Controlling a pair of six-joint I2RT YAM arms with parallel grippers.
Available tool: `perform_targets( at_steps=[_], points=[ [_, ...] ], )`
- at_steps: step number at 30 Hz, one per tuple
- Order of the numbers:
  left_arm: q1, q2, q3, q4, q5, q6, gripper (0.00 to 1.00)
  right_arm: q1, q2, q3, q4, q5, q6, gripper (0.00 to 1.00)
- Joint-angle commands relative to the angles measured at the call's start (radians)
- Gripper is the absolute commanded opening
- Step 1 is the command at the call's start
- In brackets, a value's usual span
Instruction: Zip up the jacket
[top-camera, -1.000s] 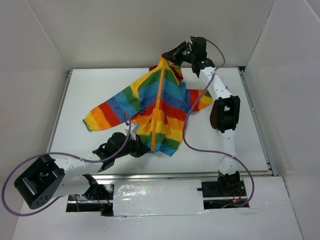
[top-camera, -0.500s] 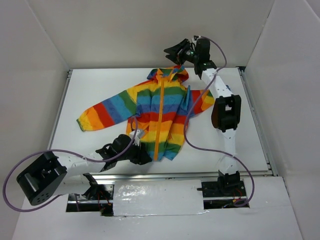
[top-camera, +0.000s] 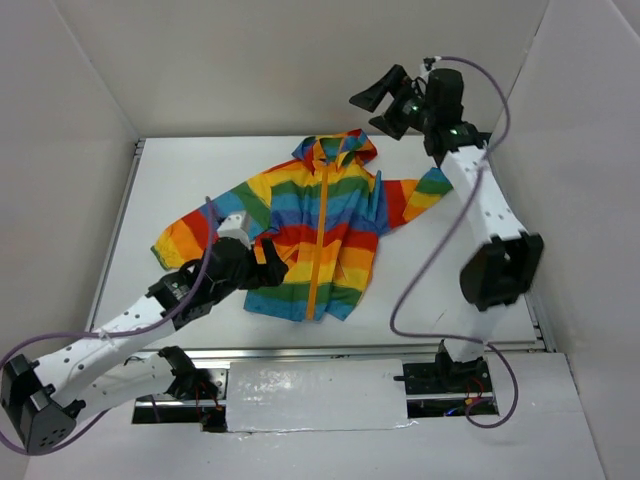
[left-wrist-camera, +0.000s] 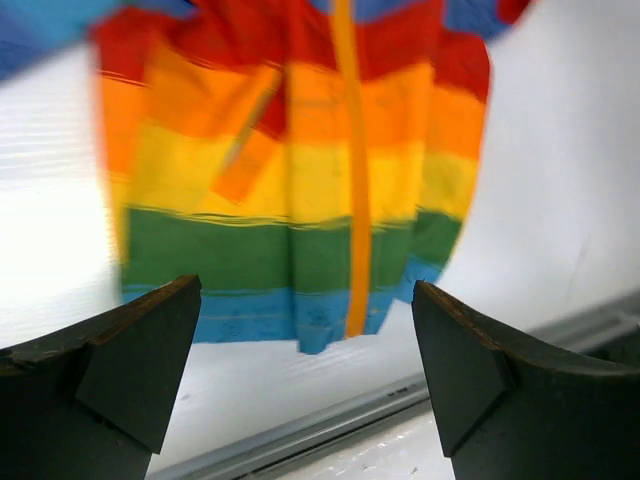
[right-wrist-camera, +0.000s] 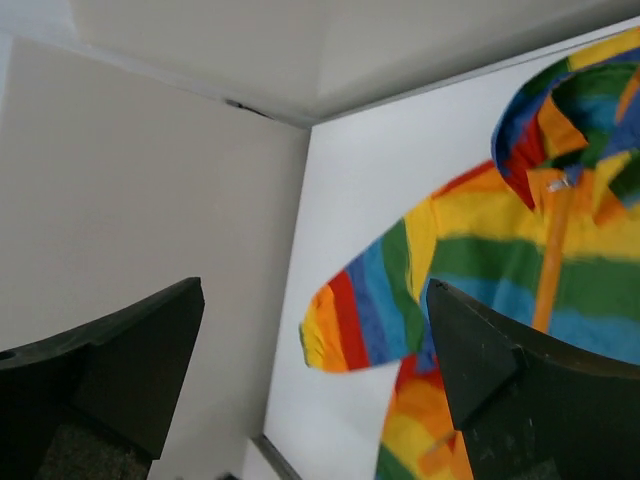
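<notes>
The rainbow-striped jacket (top-camera: 335, 215) lies flat on the white table, hood at the back, sleeves spread, its orange zipper band (top-camera: 318, 250) running straight down the front. My left gripper (top-camera: 265, 265) hovers over the jacket's lower left front, open and holding nothing; in its wrist view the jacket (left-wrist-camera: 300, 200) and its blue hem show between the spread fingers (left-wrist-camera: 110, 370) of the gripper (left-wrist-camera: 305, 340). My right gripper (top-camera: 378, 105) is raised behind the hood, open and empty. Past its fingers (right-wrist-camera: 520, 380) I see the jacket (right-wrist-camera: 480, 260), and the gripper (right-wrist-camera: 315, 340) touches none of it.
A metal rail (left-wrist-camera: 300, 420) runs along the table's near edge just below the hem. White walls (top-camera: 300, 60) enclose the table at the back and sides. The right arm's purple cable (top-camera: 420, 280) hangs beside the jacket's right sleeve.
Both grippers have opened and let go of the jacket, which has dropped flat onto the table. The right gripper rose up and to the right; the left one lifted over the jacket's lower left.
</notes>
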Motion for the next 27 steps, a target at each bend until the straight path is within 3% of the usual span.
perform_targets(
  at_steps=[1, 5, 9, 15, 19, 27],
  points=[
    [0.028, -0.040, 0.167, -0.274, -0.274, -0.065, 0.99, 0.047, -0.374, -0.225, -0.123, 0.194, -0.245, 1.00],
    [0.115, -0.031, 0.349, -0.401, -0.364, 0.004, 0.99, 0.051, -0.677, -0.487, -0.156, 0.297, -0.323, 1.00],
    [0.227, -0.029, 0.537, -0.561, -0.481, 0.035, 0.99, 0.051, -0.941, -0.611, -0.304, 0.369, -0.391, 1.00],
    [0.243, -0.116, 0.663, -0.721, -0.737, 0.027, 0.99, 0.114, -1.240, -0.764, -0.426, 0.544, -0.386, 1.00],
    [0.243, -0.224, 0.641, -0.787, -0.820, 0.026, 1.00, 0.122, -1.411, -0.775, -0.528, 0.596, -0.379, 1.00],
    [0.243, -0.383, 0.500, -0.779, -0.705, 0.087, 0.99, 0.157, -1.498, -0.684, -0.779, 0.769, -0.428, 1.00]
  ],
)
